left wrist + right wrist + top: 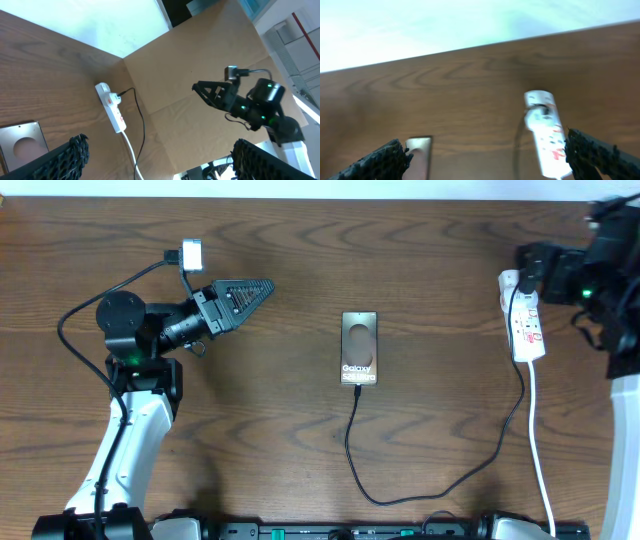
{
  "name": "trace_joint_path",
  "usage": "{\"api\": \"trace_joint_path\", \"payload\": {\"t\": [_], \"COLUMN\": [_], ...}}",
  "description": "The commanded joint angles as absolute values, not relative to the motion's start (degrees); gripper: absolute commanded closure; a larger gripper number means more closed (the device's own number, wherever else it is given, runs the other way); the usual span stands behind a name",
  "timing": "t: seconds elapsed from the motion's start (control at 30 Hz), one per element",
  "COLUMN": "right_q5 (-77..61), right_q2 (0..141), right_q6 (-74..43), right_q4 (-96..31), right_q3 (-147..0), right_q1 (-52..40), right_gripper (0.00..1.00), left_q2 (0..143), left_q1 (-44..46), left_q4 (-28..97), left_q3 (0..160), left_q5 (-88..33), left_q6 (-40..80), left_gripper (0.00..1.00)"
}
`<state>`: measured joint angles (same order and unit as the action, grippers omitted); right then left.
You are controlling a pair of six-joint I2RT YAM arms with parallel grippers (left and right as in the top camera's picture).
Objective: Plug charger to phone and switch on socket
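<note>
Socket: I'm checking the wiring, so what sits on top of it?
A white plug sits on the far end of the socket, and the black charger cable runs from it to the phone. What lies under the plug is covered. The switch is too small to make out.

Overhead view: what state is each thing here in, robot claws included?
phone: flat on the table, screen up, showing Galaxy text.
charger: tip at the phone's bottom edge, looks plugged in.
socket: lying flat, switch position unreadable.
left gripper: open, empty.
right gripper: open, empty.
</note>
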<state>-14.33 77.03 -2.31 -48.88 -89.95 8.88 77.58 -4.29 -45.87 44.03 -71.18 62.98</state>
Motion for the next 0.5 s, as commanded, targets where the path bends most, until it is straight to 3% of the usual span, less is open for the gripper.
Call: {"api": "trace_joint_path", "payload": {"t": [0.0,0.2,0.47], "right_q5": [-14.5,-14.5,-14.5], "right_q2": [75.3,74.1,72.1], "right_q6": [-1.6,-1.6,-1.6], "right_q4": [-49.1,-49.2,-50.2], "right_q3": [-90.6,-90.6,-90.5], "right_q1": [4.0,-2.1,-3.4], "right_gripper": [0.01,0.01,0.01], "left_q2": [77.5,77.5,77.5], "left_q1": [-4.5,-4.5,-4.5], "left_q4": [-46.2,-46.1,-46.1], "left_q3": [44.7,44.7,44.7], "left_q5": [-70.9,-70.9,-70.9], "left_q6": [62.6,62.6,62.6], "left_gripper": [0.07,0.07,0.07]}}
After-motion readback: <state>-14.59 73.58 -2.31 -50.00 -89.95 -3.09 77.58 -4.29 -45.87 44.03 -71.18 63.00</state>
